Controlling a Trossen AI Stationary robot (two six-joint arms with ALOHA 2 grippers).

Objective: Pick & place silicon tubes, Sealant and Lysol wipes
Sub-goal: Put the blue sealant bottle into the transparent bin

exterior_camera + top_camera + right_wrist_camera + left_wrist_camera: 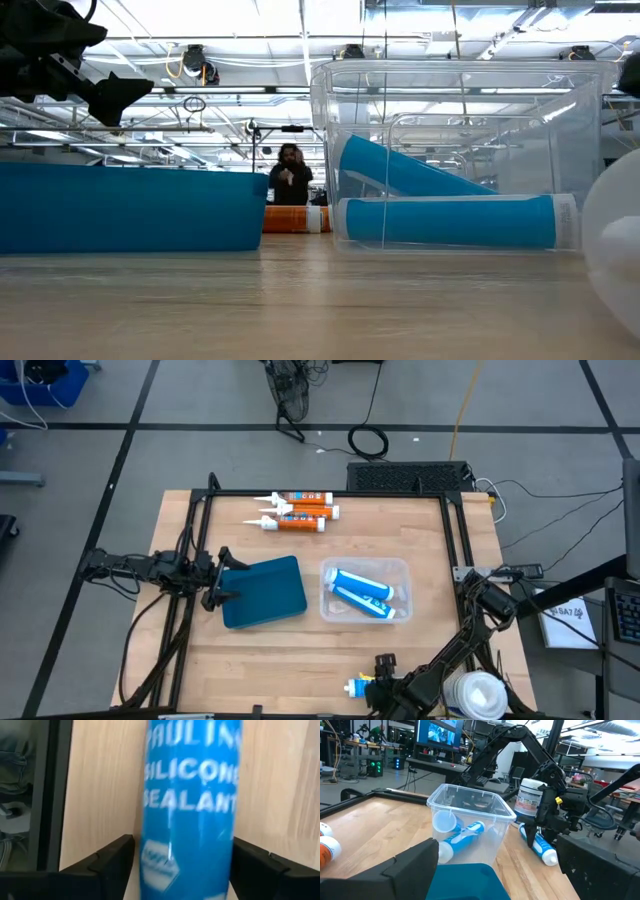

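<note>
A clear plastic bin [460,100] holds two blue silicone tubes [450,220], one leaning on the other. Left of it stands a flat blue box [130,210]. Between them, orange tubes [295,219] lie farther back, a person [290,175] beyond.

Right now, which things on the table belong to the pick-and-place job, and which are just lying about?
Job: blue silicone sealant tube between the right gripper fingers; two blue tubes in the clear plastic bin; white-lidded Lysol wipes canister; three orange cartridges.
Lying about: teal lid.
</note>
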